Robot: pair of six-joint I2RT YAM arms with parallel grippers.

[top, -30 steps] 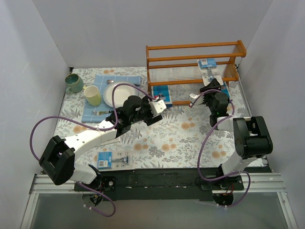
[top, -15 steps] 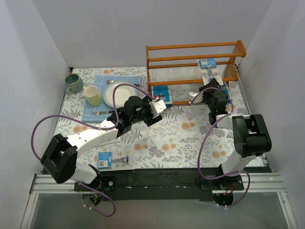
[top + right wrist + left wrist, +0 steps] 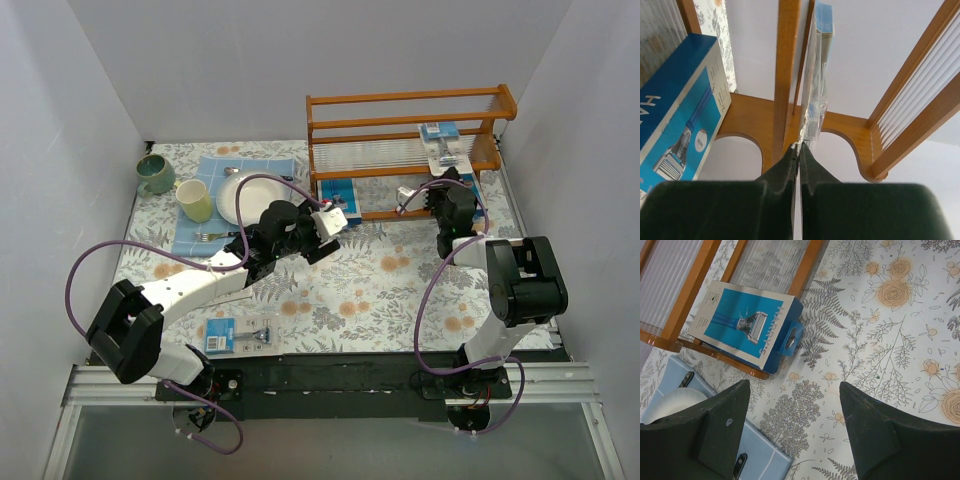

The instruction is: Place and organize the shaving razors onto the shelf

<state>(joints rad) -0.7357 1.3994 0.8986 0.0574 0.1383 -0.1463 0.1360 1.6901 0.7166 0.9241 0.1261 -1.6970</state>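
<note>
One razor pack [image 3: 813,75] stood edge-on at the shelf's [image 3: 785,75] right end, its lower edge pinched in the closed right jaws, arm stretched forward; left jaws gaped empty before the shelf.

Robotics laboratory test cell: plain white walls [image 3: 60,150] box in a small bench [image 3: 360,290] on three sides, and two arms [image 3: 190,285] trailing purple cables [image 3: 75,275] are bolted to a metal rail [image 3: 330,380] at its near edge. The domestic look is staged only, with a floral cover on the bench and props set out on it: mug [image 3: 155,174], cup [image 3: 196,202], plate [image 3: 240,195], blue cloth [image 3: 200,238], and a wooden shelf [image 3: 410,100] holding a razor pack [image 3: 438,131].
</note>
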